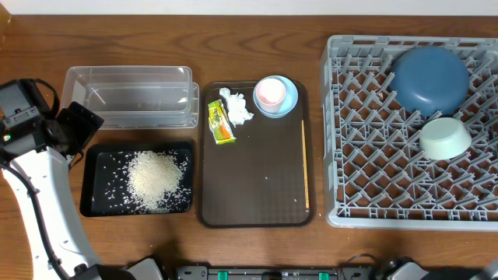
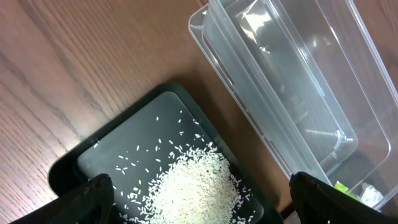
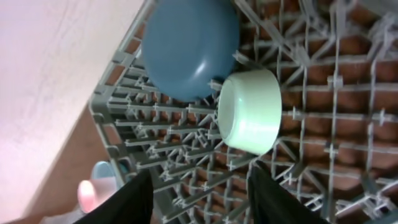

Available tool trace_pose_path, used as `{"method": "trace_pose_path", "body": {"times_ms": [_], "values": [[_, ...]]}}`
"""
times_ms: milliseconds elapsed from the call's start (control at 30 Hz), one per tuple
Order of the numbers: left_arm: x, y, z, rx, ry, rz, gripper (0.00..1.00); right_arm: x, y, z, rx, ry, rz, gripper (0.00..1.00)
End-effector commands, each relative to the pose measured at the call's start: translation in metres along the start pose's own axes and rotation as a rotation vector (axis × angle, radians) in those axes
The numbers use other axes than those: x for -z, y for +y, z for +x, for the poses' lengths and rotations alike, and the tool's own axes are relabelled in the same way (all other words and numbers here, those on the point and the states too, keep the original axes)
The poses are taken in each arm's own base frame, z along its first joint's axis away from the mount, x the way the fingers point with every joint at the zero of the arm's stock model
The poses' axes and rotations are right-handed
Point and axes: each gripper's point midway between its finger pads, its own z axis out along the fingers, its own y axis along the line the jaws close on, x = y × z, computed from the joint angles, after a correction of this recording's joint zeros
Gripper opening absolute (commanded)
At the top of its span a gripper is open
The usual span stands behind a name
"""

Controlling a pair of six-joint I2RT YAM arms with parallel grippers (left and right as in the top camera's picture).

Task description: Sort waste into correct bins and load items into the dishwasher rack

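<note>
**Both pincers released; two bowls racked, waste partly sorted**

The left pincer [image 2: 205, 208] hangs spread wide and empty over the black tray [image 1: 87, 183]. The rice [image 1: 156, 179] is heaped mid-tray, with stray grains reaching towards the rim. The clear tub [image 1: 128, 78] lies just behind, with a narrow strip of tabletop [image 1: 47, 47] between them.

The right pincer [image 3: 202, 202] is parted, gripping nothing, above the grey rack [image 1: 330, 124]. The large blue bowl [image 1: 429, 80] and mint-green bowl [image 1: 446, 138] sit side by side towards its far right; bare pegs fill the left and near parts.

On the brown serving tray [image 1: 257, 179], the wrapper [image 1: 220, 122], tissue [image 1: 237, 107] and pink cup [image 1: 270, 92] inside the light-blue bowl [image 1: 291, 99] crowd the far edge. The chopstick [image 1: 304, 163] lies along the right rim. The wrapper's print is too small to read.
</note>
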Motion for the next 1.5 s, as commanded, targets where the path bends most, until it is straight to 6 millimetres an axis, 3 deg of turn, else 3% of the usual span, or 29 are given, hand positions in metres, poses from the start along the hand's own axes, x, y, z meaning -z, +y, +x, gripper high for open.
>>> {"method": "trace_pose_path", "body": {"times_ms": [0,133,267,433,700,900,1167,1367,1467], "values": [[-0.003,0.003,0.001,0.010,0.006,-0.012,0.93,-0.008,0.004,0.002,0.058,-0.017,0.100,0.38],[-0.003,0.003,0.001,0.010,0.006,-0.012,0.93,-0.037,0.003,0.004,0.078,0.006,0.211,0.02],[-0.003,0.003,0.001,0.010,0.006,-0.012,0.93,-0.078,0.012,0.012,0.125,0.087,0.202,0.01],[-0.003,0.003,0.001,0.010,0.006,-0.012,0.93,-0.121,0.001,0.019,0.116,0.170,0.222,0.01],[-0.003,0.003,0.001,0.010,0.006,-0.012,0.93,-0.158,-0.035,0.033,0.038,0.268,0.317,0.01],[-0.003,0.003,0.001,0.010,0.006,-0.012,0.93,-0.153,-0.056,0.029,-0.007,0.238,0.436,0.01],[-0.003,0.003,0.001,0.010,0.006,-0.012,0.93,-0.120,-0.088,0.020,-0.092,0.155,0.658,0.01],[-0.003,0.003,0.001,0.010,0.006,-0.012,0.93,-0.101,-0.080,0.014,-0.105,0.101,0.653,0.01],[-0.003,0.003,0.001,0.010,0.006,-0.012,0.93,-0.089,-0.062,0.012,-0.104,0.078,0.580,0.01]]}}
